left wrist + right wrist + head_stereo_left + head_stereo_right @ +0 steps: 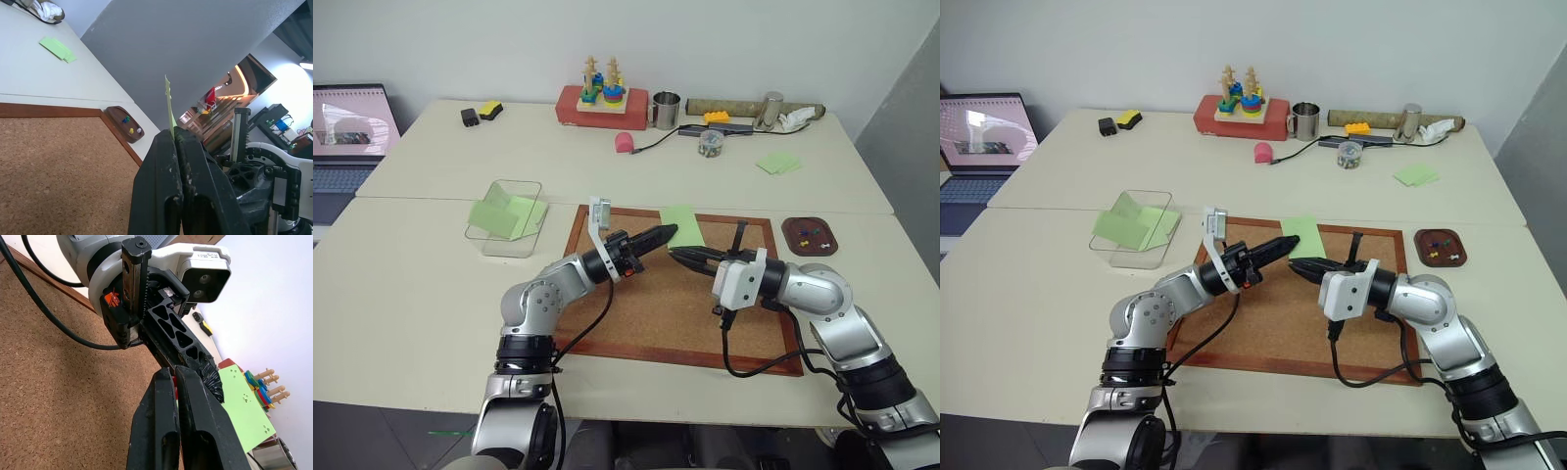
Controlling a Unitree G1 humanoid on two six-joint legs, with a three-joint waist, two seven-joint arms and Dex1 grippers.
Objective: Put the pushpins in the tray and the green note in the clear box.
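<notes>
1. Note (682, 224), the green slip, is held up in the left gripper over the far part of the corkboard (636, 313), which sits on the surface (411, 284) and is the largest thing there; the arms cover much of the board's middle.
2. Clear box (506, 217) stands on the surface to the left of the board, well apart from the note, with green sheets inside; its walls are hard to trace against the pale top.
3. Left gripper (672, 232) reaches over the board with its fingers pressed together on the middle of the note's left edge. In the left wrist view the note's edge (169, 103) rises thin from between the fingertips, so the paper is seen edge-on there.
4. Right gripper (675, 254) points toward the left one, fingers together; its tip is close beside the other gripper's. The right wrist view shows something small and red (174, 382) between its fingers, too hidden to name.
5. Tray (809, 235) sits just right of the board, and the pushpins (810, 233) in it are mere specks from the head views. The left wrist view shows them better: blue, yellow and a pale one (131, 128).
6. More green slips (778, 163) lie on the far surface; the left wrist view shows them whole.
</notes>
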